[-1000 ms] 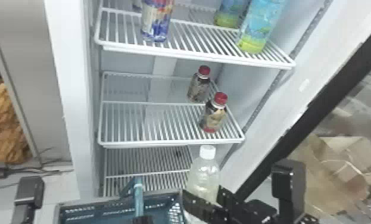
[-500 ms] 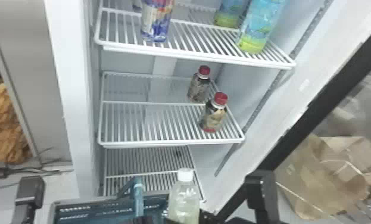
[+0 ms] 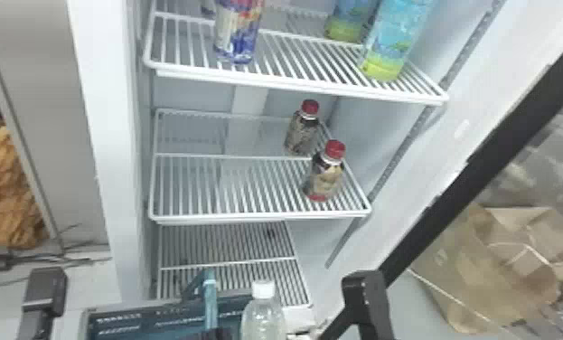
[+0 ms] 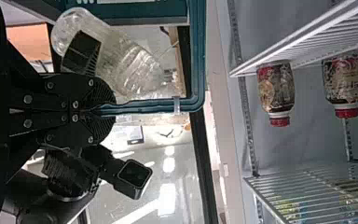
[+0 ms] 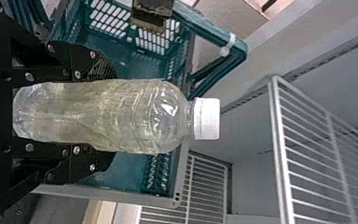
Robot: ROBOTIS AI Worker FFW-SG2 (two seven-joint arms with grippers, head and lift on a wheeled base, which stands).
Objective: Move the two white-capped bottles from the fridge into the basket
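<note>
The tall white fridge point(image 3: 99, 135) stands open, which leaves its white wire middle shelf point(image 3: 257, 214) within reach from the front. The teal plastic basket point(image 5: 133, 170) sits low before it, presumably so that a bottle need travel only a short way from shelf to basket. The left gripper point(image 4: 95, 111) has its fingers closed around the teal basket handle point(image 4: 144, 106), likely to steady the basket and keep the handle from falling across the opening.

One of the task's bottles, the clear plastic bottle of pale liquid point(image 5: 121, 116), is out of the fridge and upright at the basket's right side; whether it is wholly over the opening I cannot tell. The right gripper point(image 5: 103, 116) pinches it from two sides low on the body, a hold that should keep it standing while it is lowered.

Two small dark bottles with red caps point(image 3: 325, 176) point(image 3: 300, 133) stand on the middle shelf, best left there since the task wants white caps. The held bottle's white screw cap point(image 5: 206, 118) points upward, free of the fingers.
</note>
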